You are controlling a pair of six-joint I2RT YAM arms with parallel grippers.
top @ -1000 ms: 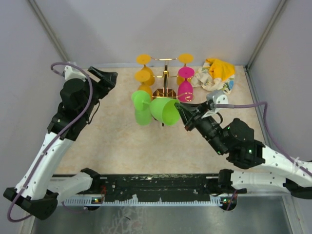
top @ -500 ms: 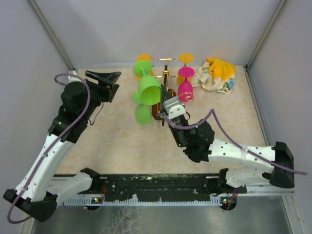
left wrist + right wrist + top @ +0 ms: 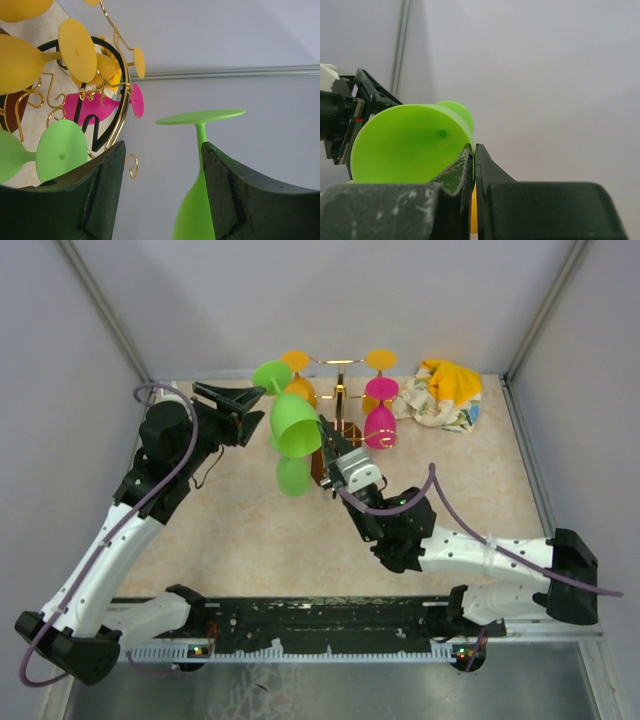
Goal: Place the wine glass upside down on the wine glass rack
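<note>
- Grip first: your right gripper (image 3: 322, 435) is clamped on the rim of the wine glass (image 3: 296, 425). In the right wrist view its two fingers (image 3: 465, 167) are pressed together with the thin green wall of the bowl between them.
- Your left gripper (image 3: 250, 400) has its jaws apart. In the left wrist view the glass's stem (image 3: 200, 142) rises between the two dark fingers (image 3: 107, 185), close beside the one on the right of that view. Whether that finger touches the stem, you cannot tell.
- The wine glass is bright green and held up in the air, off the table (image 3: 250, 530), just left of and in front of the wine glass rack (image 3: 340, 365).
- From above the glass is tilted. Its flat foot (image 3: 272, 375) points to the far left, next to your left gripper, and its open mouth faces the right gripper.
- The foot is not on any of the rack's hooks. In the left wrist view it sits apart from the gold wire (image 3: 122, 100), with bare wall between them.
- The rack already carries other glasses: orange glasses (image 3: 296, 362) at the back, a magenta glass (image 3: 380, 425) on the right, and a second green glass (image 3: 292, 476) on the near left, just below the one you hold.
- A crumpled yellow and white cloth (image 3: 445, 390) lies at the far right of the table, apart from the rack.
</note>
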